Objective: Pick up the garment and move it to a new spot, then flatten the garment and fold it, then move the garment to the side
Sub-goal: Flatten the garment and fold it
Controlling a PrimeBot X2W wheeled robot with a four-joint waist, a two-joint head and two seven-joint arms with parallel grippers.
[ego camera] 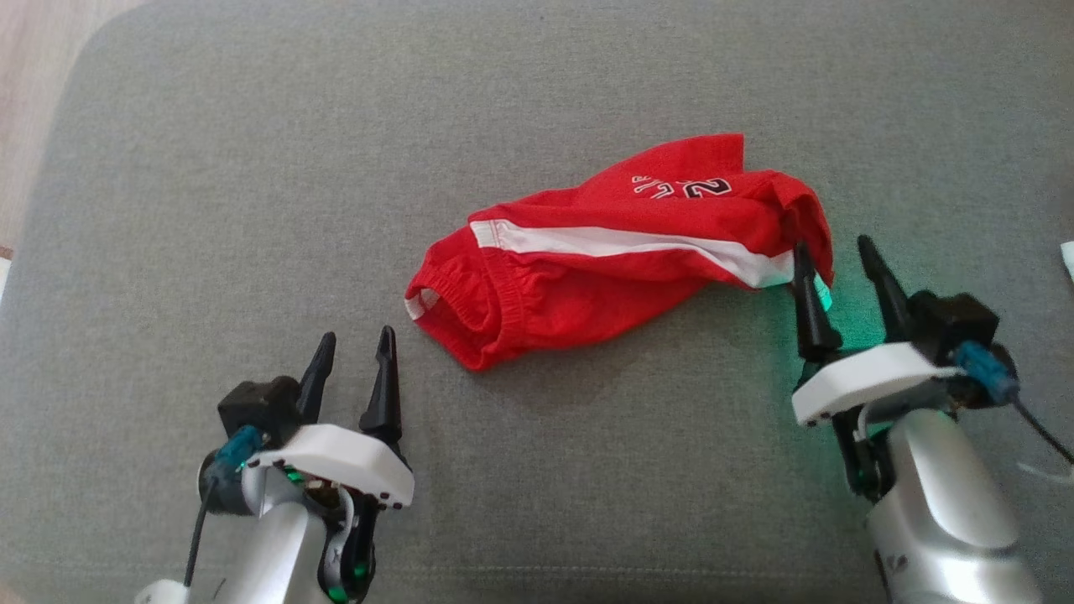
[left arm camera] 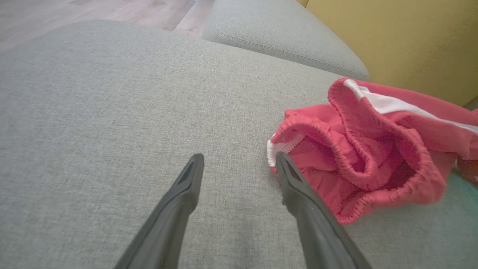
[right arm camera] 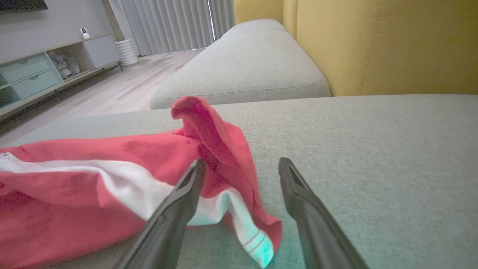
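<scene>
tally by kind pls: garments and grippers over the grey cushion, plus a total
garments: 1 (red shorts)
grippers: 2 (left gripper, right gripper, both open)
total: 3

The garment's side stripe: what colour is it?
White, running along the red garment; the stripe shows best in the head view.

Living room: sofa, curtains, sideboard

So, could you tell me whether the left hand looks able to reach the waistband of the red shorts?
Probably yes. The left hand is open and holds nothing, the waistband of the red shorts lies close on its right on the grey cushion, and nothing stands between them.
</scene>
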